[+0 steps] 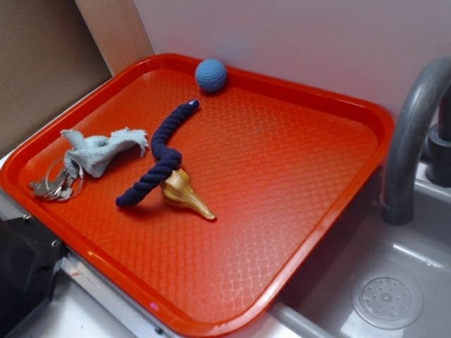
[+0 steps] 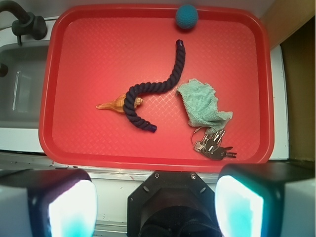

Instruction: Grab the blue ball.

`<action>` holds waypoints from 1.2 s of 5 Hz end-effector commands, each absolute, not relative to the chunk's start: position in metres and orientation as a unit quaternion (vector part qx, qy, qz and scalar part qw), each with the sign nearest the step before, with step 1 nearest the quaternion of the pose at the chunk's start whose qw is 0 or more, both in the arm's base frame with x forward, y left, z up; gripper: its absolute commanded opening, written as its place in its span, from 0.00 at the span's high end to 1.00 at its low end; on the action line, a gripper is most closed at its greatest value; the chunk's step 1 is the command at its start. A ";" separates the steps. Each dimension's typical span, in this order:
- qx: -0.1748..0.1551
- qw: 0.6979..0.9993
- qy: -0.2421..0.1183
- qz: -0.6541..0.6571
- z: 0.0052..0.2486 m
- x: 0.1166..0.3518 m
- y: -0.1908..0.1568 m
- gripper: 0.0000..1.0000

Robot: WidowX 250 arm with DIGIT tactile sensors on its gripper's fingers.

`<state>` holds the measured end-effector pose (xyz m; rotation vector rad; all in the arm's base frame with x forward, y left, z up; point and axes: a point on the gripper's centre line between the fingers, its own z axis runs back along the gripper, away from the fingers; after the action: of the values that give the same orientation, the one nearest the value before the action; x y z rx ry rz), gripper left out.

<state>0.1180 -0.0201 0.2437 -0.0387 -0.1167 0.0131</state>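
Blue ball (image 1: pixel 211 74) and red tray (image 1: pixel 296 141) show no readable writing.

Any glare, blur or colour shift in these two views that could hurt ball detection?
Exterior: soft, even light, faint sheen on the tray, ball sharp and clearly blue. Wrist: ball reads teal near the top edge, the fingers are blurred and glowing cyan-white in the foreground, and the tray's edges bow slightly.

Even, bright light fills both views, with soft shadows under the rope (image 1: pixel 161 159). The red tray (image 2: pixel 98 39) shows mild sheen. In the wrist view the near fingers (image 2: pixel 66 207) glow overexposed, apparently blurred.
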 end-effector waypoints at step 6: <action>0.007 0.991 -0.129 0.038 0.106 0.277 0.044 0.00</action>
<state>0.2717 0.0394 0.0952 0.0071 -0.2172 0.0686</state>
